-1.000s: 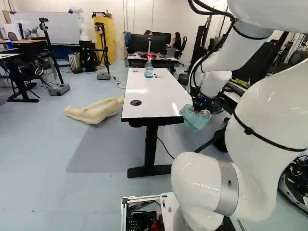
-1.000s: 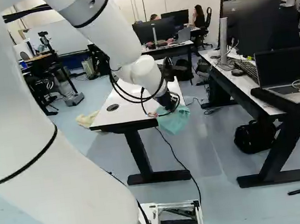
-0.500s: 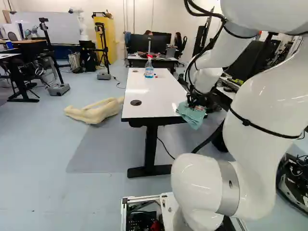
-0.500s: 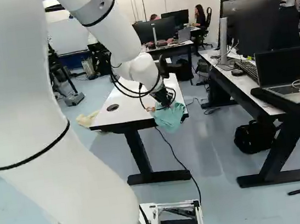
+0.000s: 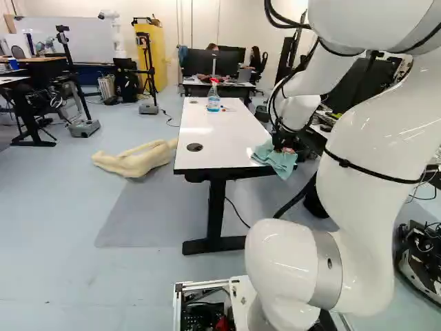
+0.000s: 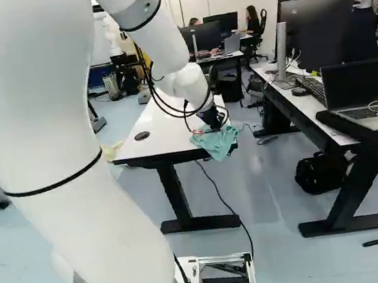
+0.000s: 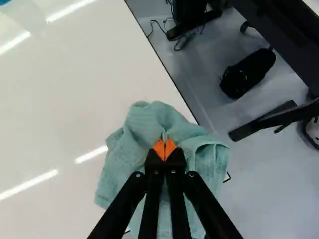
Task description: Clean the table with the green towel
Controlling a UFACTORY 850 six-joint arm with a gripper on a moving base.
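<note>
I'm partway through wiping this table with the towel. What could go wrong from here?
The green towel lies over the table's near right corner, part of it hanging off, so a stroke outward could drag more over the edge. The gripper pinches only a bunched middle fold; the loose sides might fold under or trail. Farther along stands a spray bottle, which a long stroke could knock over.

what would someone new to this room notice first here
Probably the big white robot arm, filling the left of the right base view. Next, perhaps, the pale green cloth towel pinched in its jaws at the near right corner of the white-topped table, and the cream-coloured, limb-like form on the floor left of that table in the left base view.
</note>
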